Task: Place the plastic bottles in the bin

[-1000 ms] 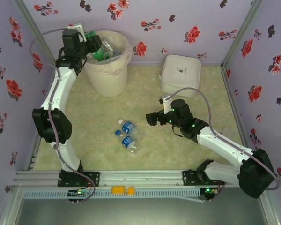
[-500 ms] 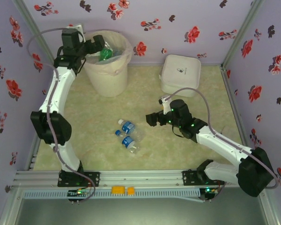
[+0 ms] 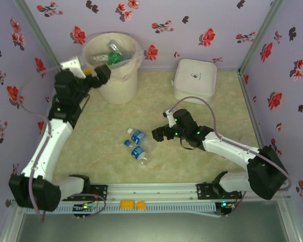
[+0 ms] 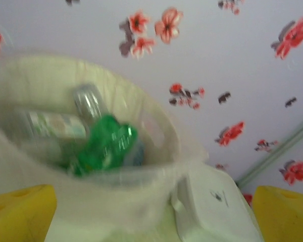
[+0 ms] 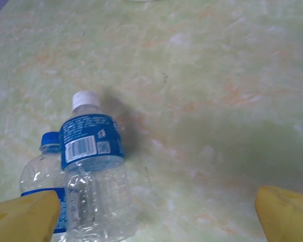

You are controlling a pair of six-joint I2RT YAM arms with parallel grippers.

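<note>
The counter (image 3: 217, 166) carries one bin (image 3: 116, 89) standing upright at its far-left corner, mouth up, with a pale bag (image 3: 133, 64) folded over the rim. Inside it one green bottle (image 3: 114, 58) lies on top of at least two clear ones — the full count cannot be told. One flat white lidded box (image 3: 194, 80) sits toward the far-right corner, well apart from the bin. The left hand (image 3: 101, 73) hangs just outside the bin's rim on its near-left side, yellow fingers (image 4: 20, 209) spread wide and holding nothing. The right hand (image 3: 159, 133) is low over the middle of the counter, also wide and empty, just to the right of the two clear plastic bottles (image 3: 138, 136) with blue labels that lie on their sides there. These two rest side by side and seem to touch. Their long axes are parallel and slanted, necks toward the far-left corner and bases toward the near-right — one with a white cap (image 5: 86, 98), one with a blue cap (image 5: 49, 137).
</note>
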